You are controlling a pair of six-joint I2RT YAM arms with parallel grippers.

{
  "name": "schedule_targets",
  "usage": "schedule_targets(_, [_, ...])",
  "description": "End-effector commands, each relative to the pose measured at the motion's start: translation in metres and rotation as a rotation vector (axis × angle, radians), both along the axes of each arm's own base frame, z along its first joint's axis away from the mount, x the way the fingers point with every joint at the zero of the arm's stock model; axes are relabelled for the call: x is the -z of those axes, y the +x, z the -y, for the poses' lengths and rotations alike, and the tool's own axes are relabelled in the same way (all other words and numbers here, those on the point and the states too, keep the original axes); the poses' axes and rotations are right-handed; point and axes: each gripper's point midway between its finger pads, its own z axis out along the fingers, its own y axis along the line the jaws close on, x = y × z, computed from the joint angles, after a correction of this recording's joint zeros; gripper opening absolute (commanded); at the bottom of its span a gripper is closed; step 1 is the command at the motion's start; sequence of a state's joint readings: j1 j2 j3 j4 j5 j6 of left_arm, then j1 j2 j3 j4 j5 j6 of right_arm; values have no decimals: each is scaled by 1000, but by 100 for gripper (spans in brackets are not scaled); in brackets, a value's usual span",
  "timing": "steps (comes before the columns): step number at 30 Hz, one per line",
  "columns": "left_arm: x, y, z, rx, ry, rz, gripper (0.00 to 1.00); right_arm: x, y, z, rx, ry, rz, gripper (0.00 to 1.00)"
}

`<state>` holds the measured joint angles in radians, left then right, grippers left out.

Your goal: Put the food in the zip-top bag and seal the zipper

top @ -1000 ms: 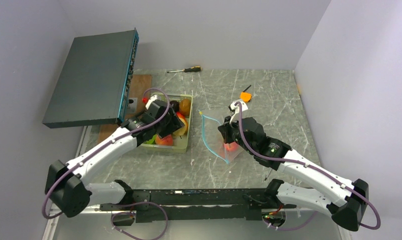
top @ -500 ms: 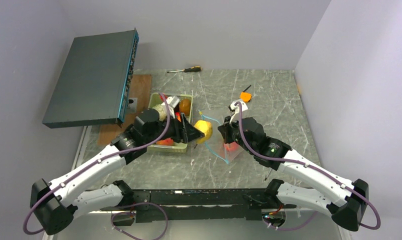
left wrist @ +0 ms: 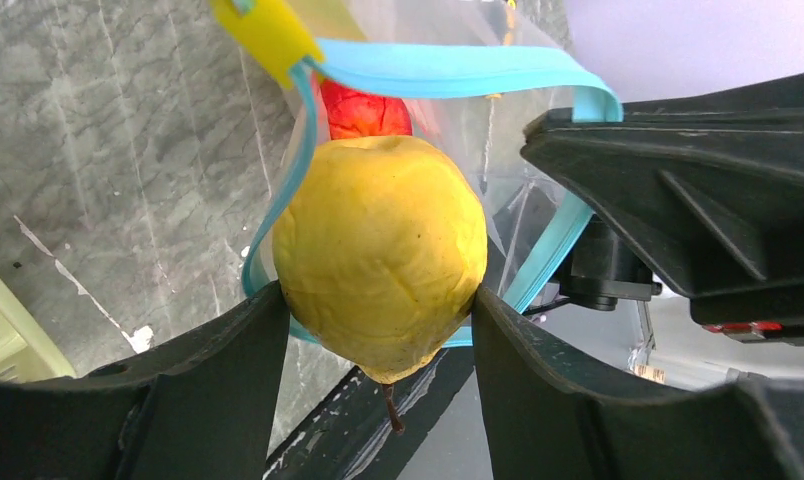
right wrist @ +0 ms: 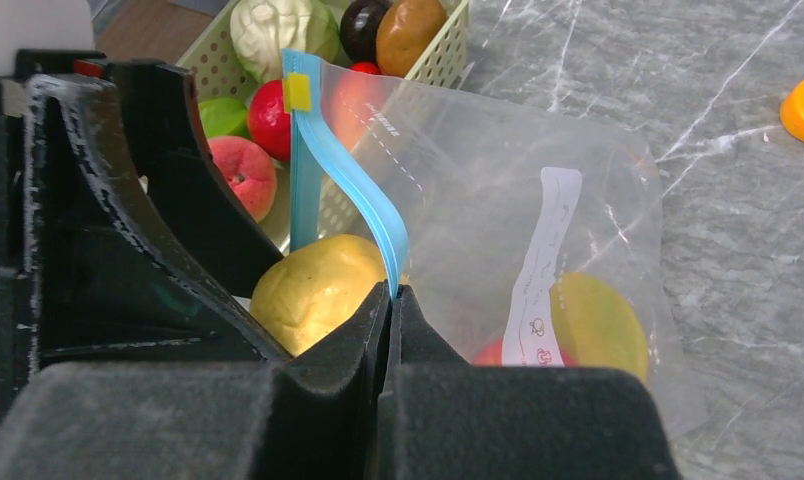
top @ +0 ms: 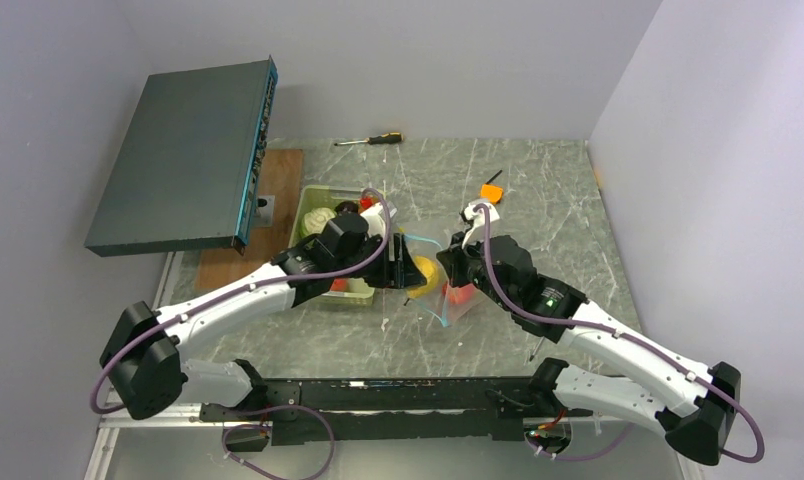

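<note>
My left gripper (top: 416, 273) is shut on a yellow pear (left wrist: 380, 255) and holds it at the open mouth of the clear zip-top bag (right wrist: 478, 170). The teal-blue zipper (left wrist: 448, 80) loops around the pear, with its yellow slider (left wrist: 268, 35) at the top. My right gripper (right wrist: 390, 300) is shut on the zipper edge (right wrist: 348, 180) and holds the mouth up. Inside the bag lie a red fruit (left wrist: 363, 110) and a yellow-green fruit (right wrist: 598, 325) behind the white label (right wrist: 543, 260). More food fills the pale green tray (top: 323, 190).
A screwdriver (top: 370, 139) lies at the table's back. A small orange tool (top: 492, 190) lies behind the bag. A dark flat box (top: 183, 155) leans at the back left over a wooden board (top: 283, 165). Walls close in on both sides.
My left gripper has lifted the yellow pear out of the tray and carried it right to the bag's mouth. The right gripper has stayed shut on the zipper edge.
</note>
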<state>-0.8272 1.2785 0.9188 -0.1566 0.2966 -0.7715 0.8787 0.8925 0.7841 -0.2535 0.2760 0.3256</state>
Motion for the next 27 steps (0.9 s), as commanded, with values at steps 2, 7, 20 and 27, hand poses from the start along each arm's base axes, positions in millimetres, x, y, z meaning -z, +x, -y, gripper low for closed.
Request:
schedule_targets(2, [-24, 12, 14, -24, -45, 43, 38, -24, 0, -4, -9, 74, 42, 0])
schedule_targets(7, [-27, 18, 18, -42, -43, 37, 45, -22, -1, -3, -6, 72, 42, 0])
schedule_targets(20, [-45, 24, 4, -126, -50, 87, 100, -18, 0, -2, 2, 65, 38, 0])
schedule_targets(27, [-55, 17, -13, -130, -23, 121, 100, -15, 2, -3, 3, 57, 31, 0])
